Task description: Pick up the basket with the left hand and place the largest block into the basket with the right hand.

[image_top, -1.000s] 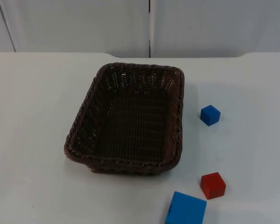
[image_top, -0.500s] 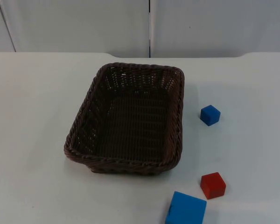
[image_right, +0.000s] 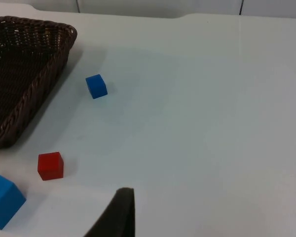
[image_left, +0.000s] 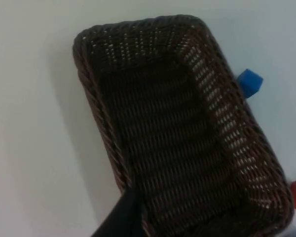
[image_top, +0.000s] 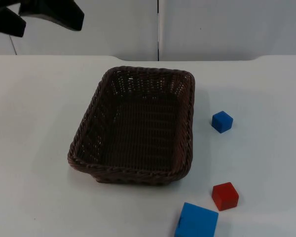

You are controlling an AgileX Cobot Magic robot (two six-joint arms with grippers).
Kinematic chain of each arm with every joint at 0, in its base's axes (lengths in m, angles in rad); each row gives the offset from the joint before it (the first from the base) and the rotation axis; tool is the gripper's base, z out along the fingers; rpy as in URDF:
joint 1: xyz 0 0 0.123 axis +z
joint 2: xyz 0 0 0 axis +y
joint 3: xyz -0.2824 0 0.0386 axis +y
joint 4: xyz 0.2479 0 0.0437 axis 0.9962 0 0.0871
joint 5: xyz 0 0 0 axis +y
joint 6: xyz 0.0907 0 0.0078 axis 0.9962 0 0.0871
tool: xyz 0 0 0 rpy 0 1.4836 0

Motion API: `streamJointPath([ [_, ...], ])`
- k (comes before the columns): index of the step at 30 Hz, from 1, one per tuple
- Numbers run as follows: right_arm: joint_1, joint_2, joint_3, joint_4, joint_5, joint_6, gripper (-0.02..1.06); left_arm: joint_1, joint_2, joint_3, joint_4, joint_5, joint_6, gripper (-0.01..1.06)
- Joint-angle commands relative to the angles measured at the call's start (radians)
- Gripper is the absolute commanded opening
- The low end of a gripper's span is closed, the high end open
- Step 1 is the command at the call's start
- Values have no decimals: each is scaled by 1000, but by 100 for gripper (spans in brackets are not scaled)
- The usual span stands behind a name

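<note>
Basket (image_top: pixel 133 126): dark brown wicker, rectangular, open side up, seated flat on the white table (image_top: pixel 34 123) near its middle. Long axis is running from the near edge toward the grey partition wall (image_top: pixel 227 29), leaning slightly to the right at the far end. One short end is facing the wall, the other the near edge. Nothing is being carried inside it. No label, brand or writing is being shown on it.

Blocks, all to the right of the basket and apart from it:
- small blue block (image_top: pixel 222 121), level with the basket's middle, near its right rim.
- red block (image_top: pixel 225 196), nearer the table's front edge.
- large blue block (image_top: pixel 196 220), just beside the red one on its left, partly cut by the picture's edge; largest of the three. No markings are being seen on any face.

Left gripper (image_top: pixel 37 14): is being held high above the table's far left corner, well apart from the basket; two dark fingers are seen spread apart, gripping nothing. From its wrist camera the basket (image_left: pixel 177 128) is being looked down on.

Right gripper: a black fingertip (image_right: pixel 119 212) is being seen over bare table, near the red block (image_right: pixel 50 165); whether the fingers are apart or together cannot be told.
</note>
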Motion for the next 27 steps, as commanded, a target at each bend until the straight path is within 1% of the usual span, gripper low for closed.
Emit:
streamJointPath([
  [1, -6, -4, 2, 3, -7, -8, 105, -6, 40, -16, 13, -39, 2, 105],
  [6, -6, -4, 2, 11, -7, -21, 105, -6, 84, -16, 36, -72, 2, 105],
  [10, -6, -4, 2, 44, -6, -64, 105, -6, 135, -23, 47, -113, -2, 105],
  [13, -6, -4, 2, 47, -6, -67, 105, -6, 159, -35, 54, -115, -8, 105],
  [17, -6, -4, 2, 46, -6, -69, 105, -6, 247, -84, 57, -104, -15, 105],
  [27, -6, -4, 2, 46, -6, -69, 105, -6, 391, -127, 57, -104, -16, 105],
])
